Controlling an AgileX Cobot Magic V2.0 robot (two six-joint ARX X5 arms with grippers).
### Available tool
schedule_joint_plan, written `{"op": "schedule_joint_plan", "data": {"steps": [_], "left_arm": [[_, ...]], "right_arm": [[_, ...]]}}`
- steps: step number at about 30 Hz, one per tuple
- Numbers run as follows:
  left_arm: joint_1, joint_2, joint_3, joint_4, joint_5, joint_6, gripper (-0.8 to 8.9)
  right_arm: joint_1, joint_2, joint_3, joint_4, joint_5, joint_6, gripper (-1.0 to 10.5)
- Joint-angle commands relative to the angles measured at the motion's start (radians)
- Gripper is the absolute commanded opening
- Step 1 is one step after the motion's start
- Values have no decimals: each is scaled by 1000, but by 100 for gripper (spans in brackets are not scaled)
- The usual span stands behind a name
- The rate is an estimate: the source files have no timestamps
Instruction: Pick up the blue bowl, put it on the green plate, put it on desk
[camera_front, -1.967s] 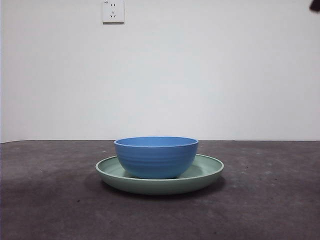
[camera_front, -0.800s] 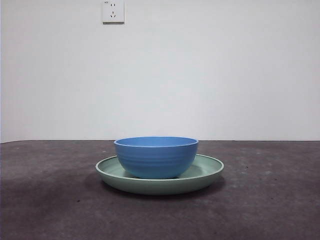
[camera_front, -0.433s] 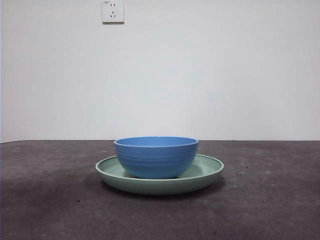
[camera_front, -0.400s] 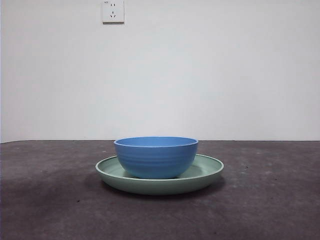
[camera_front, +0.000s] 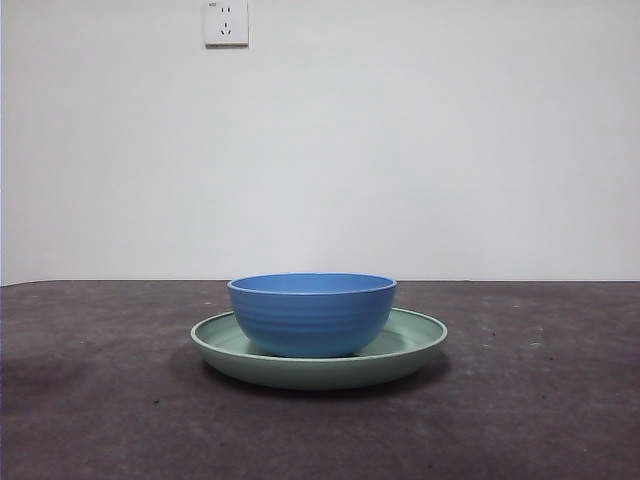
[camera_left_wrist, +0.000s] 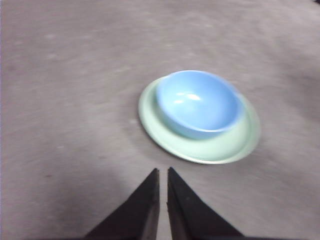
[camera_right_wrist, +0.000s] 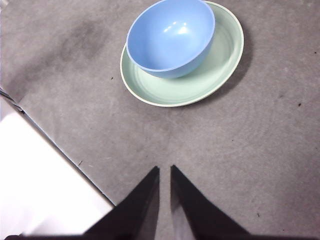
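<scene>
The blue bowl (camera_front: 313, 313) stands upright inside the green plate (camera_front: 410, 345) at the middle of the desk (camera_front: 540, 400). Both wrist views look down on the pair: blue bowl (camera_left_wrist: 197, 102) in green plate (camera_left_wrist: 230, 145), and blue bowl (camera_right_wrist: 170, 37) in green plate (camera_right_wrist: 210, 75). My left gripper (camera_left_wrist: 163, 172) is shut and empty, held above the desk well short of the plate. My right gripper (camera_right_wrist: 165, 170) is also shut and empty, high above the desk away from the plate. Neither gripper shows in the front view.
A white wall with a socket (camera_front: 226, 22) stands behind the desk. The desk's edge (camera_right_wrist: 60, 155) runs close to my right gripper, with pale floor beyond it.
A black arm tip at the top right corner of the front view has gone out of view. The shadow on the desk's left side has shrunk. Bowl and plate have not moved.
</scene>
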Motion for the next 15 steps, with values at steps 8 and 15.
{"op": "schedule_joint_plan", "data": {"steps": [8,15], "left_arm": [[159,-217,-397,410,-26,8,26],[225,-289,-484,434,-108,-58,26]], "right_arm": [[5,3,8,10,-1,-1,32],[5,3,8,10,-1,-1,32]]}}
